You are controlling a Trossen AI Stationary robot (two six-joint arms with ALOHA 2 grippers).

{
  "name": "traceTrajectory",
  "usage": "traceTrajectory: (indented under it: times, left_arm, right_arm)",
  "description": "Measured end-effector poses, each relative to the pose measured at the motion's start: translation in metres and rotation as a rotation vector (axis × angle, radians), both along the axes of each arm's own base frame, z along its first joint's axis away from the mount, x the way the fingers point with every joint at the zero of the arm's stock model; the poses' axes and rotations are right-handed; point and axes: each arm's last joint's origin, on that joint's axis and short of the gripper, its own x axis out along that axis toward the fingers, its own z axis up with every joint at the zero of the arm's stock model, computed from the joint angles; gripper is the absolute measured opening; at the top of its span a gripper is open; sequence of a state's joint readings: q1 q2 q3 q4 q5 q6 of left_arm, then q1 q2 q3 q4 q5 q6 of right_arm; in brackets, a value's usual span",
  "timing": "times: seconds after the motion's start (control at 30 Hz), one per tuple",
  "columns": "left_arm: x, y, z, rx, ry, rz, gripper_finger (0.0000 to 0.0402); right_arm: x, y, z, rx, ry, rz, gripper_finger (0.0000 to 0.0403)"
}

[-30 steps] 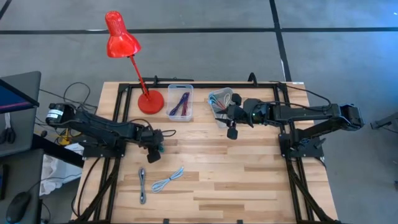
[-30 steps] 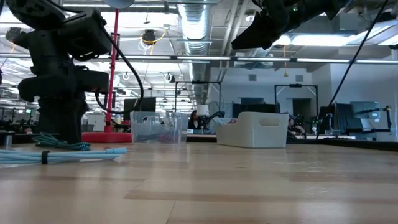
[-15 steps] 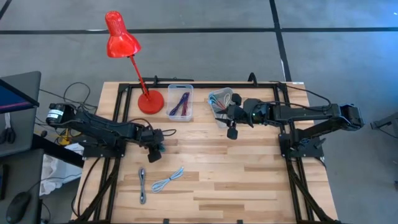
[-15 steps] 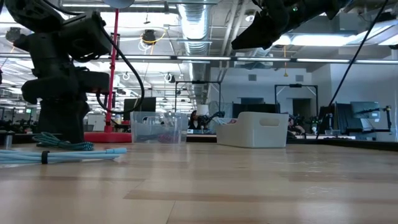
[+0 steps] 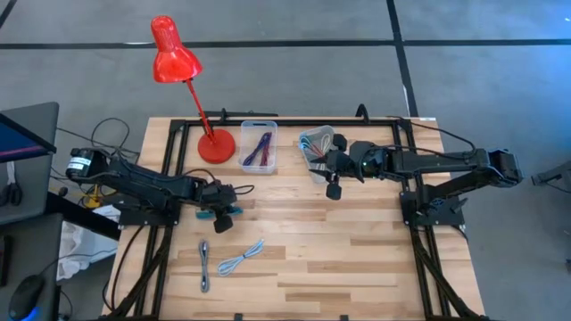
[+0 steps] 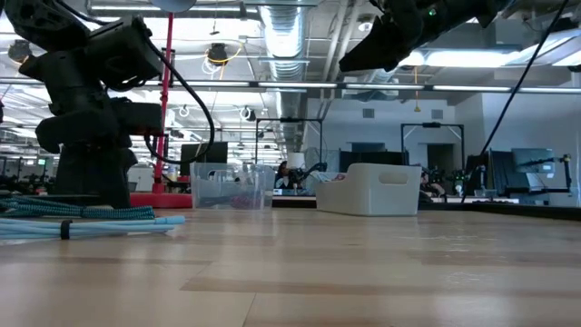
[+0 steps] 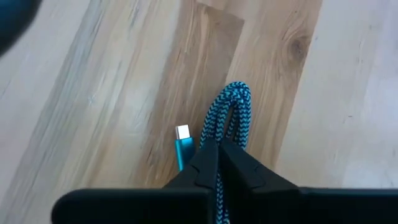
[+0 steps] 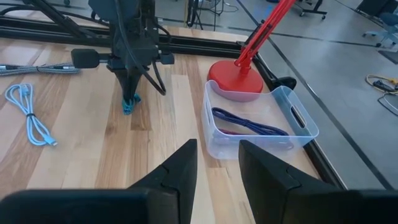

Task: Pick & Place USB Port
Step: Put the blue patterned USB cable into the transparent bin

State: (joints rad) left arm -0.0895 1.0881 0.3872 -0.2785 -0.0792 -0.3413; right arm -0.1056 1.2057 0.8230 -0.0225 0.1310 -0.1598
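Grasp step: left gripper [image 7: 217,163] fingers pinch teal braided cable [image 7: 231,115] on counter [image 5: 357,259], in front of red lamp [image 5: 214,145]. Right gripper [image 8: 217,163] fingers apart, by white bin [image 5: 314,144]. Next: lift, carry to clear bin [image 5: 259,147].

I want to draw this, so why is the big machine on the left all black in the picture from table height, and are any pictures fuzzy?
Low view: bright ceiling lights behind turn the left arm into a dark silhouette. Left wrist view: the teal braided cable in the shut left pincer is sharp, the dark blob in the corner blurred. Right wrist view: the right pincer up close looks soft.
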Motion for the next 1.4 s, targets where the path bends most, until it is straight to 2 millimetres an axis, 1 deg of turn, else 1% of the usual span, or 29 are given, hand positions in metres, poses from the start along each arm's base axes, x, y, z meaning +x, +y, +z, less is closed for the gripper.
traceTrajectory:
  times: [0.17, 0.23, 0.37, 0.47, 0.63, 0.7, 0.8, 0.9, 1.0, 1.13, 1.23, 1.3, 1.4]
  left_arm:
    - [-0.003, 0.001, 0.007, 0.017, -0.047, 0.009, 0.0005]
    - [-0.002, 0.002, 0.015, 0.034, -0.092, 0.025, 0.0004]
    - [0.001, 0.002, 0.041, 0.085, -0.227, -0.004, 0.0004]
    - [0.001, 0.003, 0.066, 0.139, -0.331, -0.015, 0.0004]
    - [0.003, 0.005, 0.102, 0.279, -0.48, -0.017, 0.0003]
    - [0.005, 0.006, 0.114, 0.344, -0.54, -0.017, 0.0003]
    - [0.009, 0.008, 0.124, 0.433, -0.62, -0.024, 0.0003]
    - [0.011, 0.017, 0.129, 0.518, -0.638, 0.026, 0.0003]
    - [0.016, 0.033, 0.131, 0.576, -0.654, 0.116, 0.0003]
    - [0.031, 0.059, 0.134, 0.616, -0.736, 0.197, 0.0003]
    - [0.042, 0.082, 0.129, 0.634, -0.763, 0.247, 0.0003]
    - [0.047, 0.097, 0.121, 0.645, -0.74, 0.286, 0.0003]
    - [0.05, 0.114, 0.11, 0.626, -0.707, 0.325, 0.0003]
  right_arm:
    - [-0.005, 0.001, 0.005, -0.008, -0.012, 0.003, 0.0111]
    - [-0.009, 0.001, 0.008, -0.009, -0.014, 0.002, 0.0111]
    - [-0.021, 0.002, 0.017, -0.014, -0.029, -0.008, 0.0111]
    - [-0.033, 0.002, 0.025, -0.023, -0.031, -0.029, 0.0111]
    - [-0.057, 0.003, 0.031, -0.037, 0.014, -0.07, 0.0111]
    - [-0.067, 0.004, 0.033, -0.039, 0.029, -0.078, 0.0111]
    - [-0.08, 0.006, 0.038, -0.04, 0.026, -0.08, 0.0111]
    - [-0.093, 0.007, 0.045, -0.042, -0.01, -0.08, 0.0111]
    - [-0.104, 0.008, 0.053, -0.046, -0.062, -0.08, 0.0111]
    - [-0.117, 0.01, 0.06, -0.049, -0.113, -0.081, 0.0111]
    - [-0.124, 0.011, 0.061, -0.05, -0.121, -0.081, 0.0111]
    - [-0.127, 0.011, 0.061, -0.048, -0.114, -0.081, 0.0111]
    - [-0.131, 0.011, 0.059, -0.047, -0.094, -0.081, 0.0111]
